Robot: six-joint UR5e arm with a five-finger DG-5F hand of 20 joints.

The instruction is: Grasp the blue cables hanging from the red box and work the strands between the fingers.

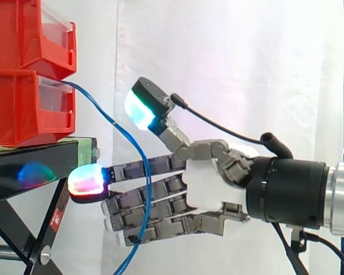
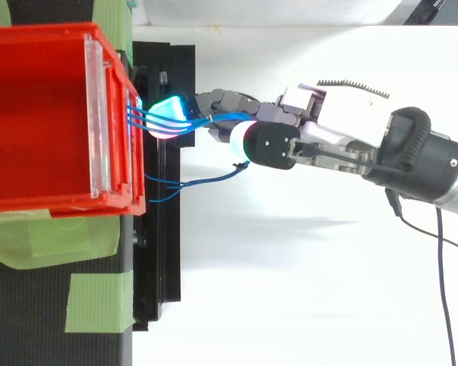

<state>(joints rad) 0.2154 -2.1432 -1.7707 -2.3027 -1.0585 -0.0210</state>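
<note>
Red bins [image 1: 23,109], black stand [image 1: 28,154], white curtain [image 1: 246,57], blue cables [image 1: 112,120] hanging

The red bins [image 1: 17,103] are cut by the left edge. The blue cables [image 1: 149,195] leave the bottom edge; whether the hand [image 1: 209,183] holds them is unclear.

Black wrist [image 1: 286,192] level, hand [image 1: 209,186] straight out from it, palm on edge. Long fingers [image 1: 140,197] near straight, stacked one above another, slightly fanned. Above them thumb [image 1: 180,143] lifted up and well apart, its pad [image 1: 139,109] glowing cyan-green. Topmost fingertip [image 1: 87,179] at far end glows red and white.
</note>
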